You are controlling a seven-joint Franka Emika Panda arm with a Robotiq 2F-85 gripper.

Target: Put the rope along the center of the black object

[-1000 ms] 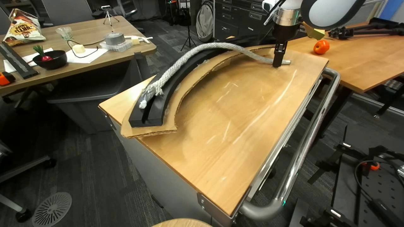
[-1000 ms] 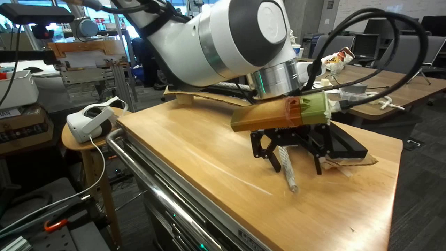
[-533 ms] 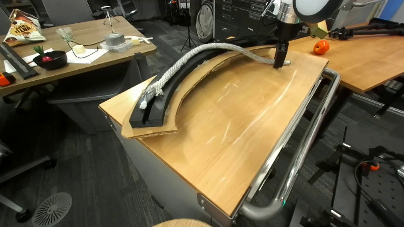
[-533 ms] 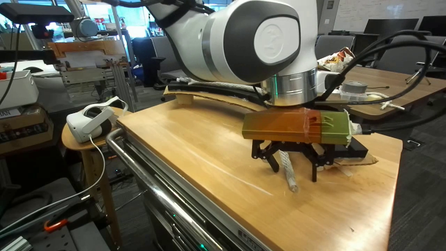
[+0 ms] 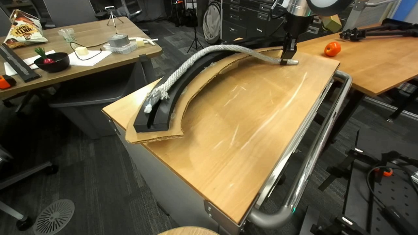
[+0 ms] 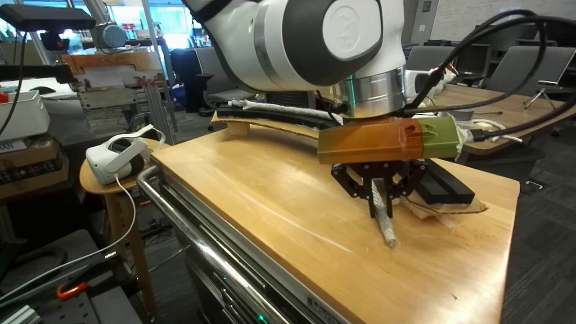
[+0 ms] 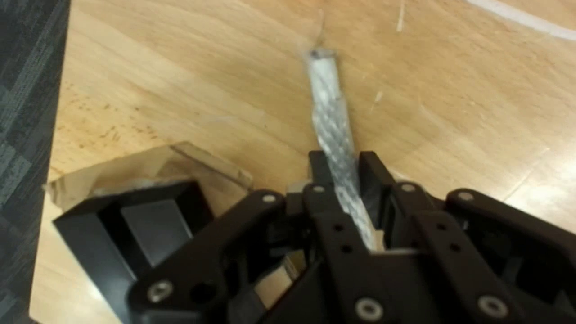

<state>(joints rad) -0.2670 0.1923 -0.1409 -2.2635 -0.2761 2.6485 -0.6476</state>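
The pale rope (image 5: 209, 49) runs along the black object (image 5: 161, 119), a curved strip with a groove down its middle. At the strip's near end the rope's taped, frayed end lies on top by the groove. Its far part leaves the strip, crosses the cardboard edge and reaches over the wooden top. There my gripper (image 6: 381, 216) is shut on the rope a little behind its tip; in the wrist view the rope (image 7: 330, 108) passes between the fingertips. Left of the gripper in that view sits the strip's other end (image 7: 155, 229), its groove bare.
Cardboard (image 5: 196, 89) underlies the strip, raised off the wooden tabletop (image 5: 241, 107). A metal rail (image 5: 303, 176) borders the cart. An orange tomato (image 5: 332, 49) rests on a neighbouring table, and a white headset (image 6: 114, 157) on a stool.
The fingers have come together on the rope from a wide opening. Gripper and rope end have shifted a little; the rest of the rope looks the same.
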